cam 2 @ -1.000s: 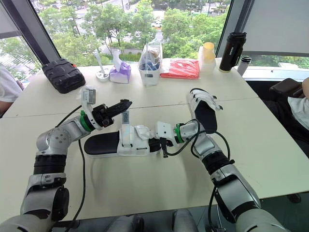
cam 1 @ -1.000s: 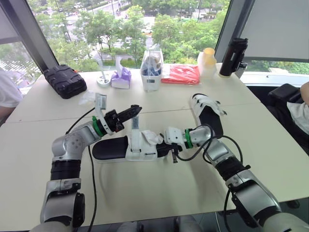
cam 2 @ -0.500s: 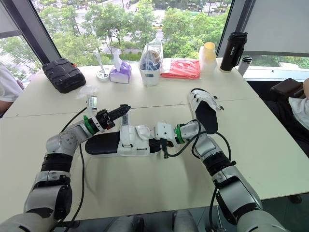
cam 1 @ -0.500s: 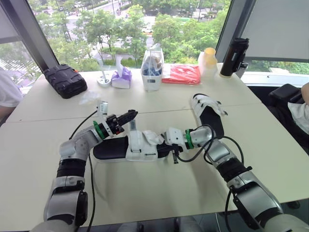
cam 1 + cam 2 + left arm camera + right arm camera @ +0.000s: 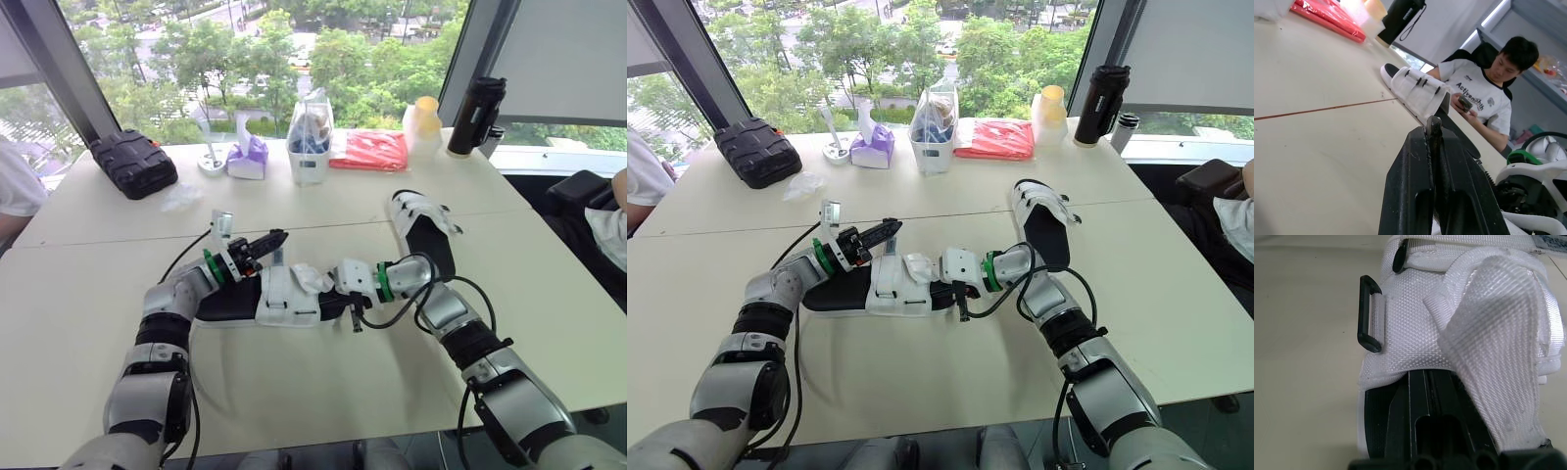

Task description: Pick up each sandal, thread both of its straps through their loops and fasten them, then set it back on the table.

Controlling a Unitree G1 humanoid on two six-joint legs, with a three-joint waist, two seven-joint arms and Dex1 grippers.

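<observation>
The near sandal (image 5: 284, 299) lies on the table (image 5: 294, 392), the far sandal (image 5: 423, 233) behind and right of it, apparently apart.

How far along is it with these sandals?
The far black-soled, white-strapped sandal looks fastened already. The near matching sandal is underway: the shut left claw hovers beside it, one white strap hanging loose near an empty black loop. Threading, fastening remain.

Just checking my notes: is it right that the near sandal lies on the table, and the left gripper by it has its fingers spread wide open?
Not quite: the left gripper is shut, fingers pressed together, as the left wrist view shows. The near sandal does lie on the table by it.
</observation>
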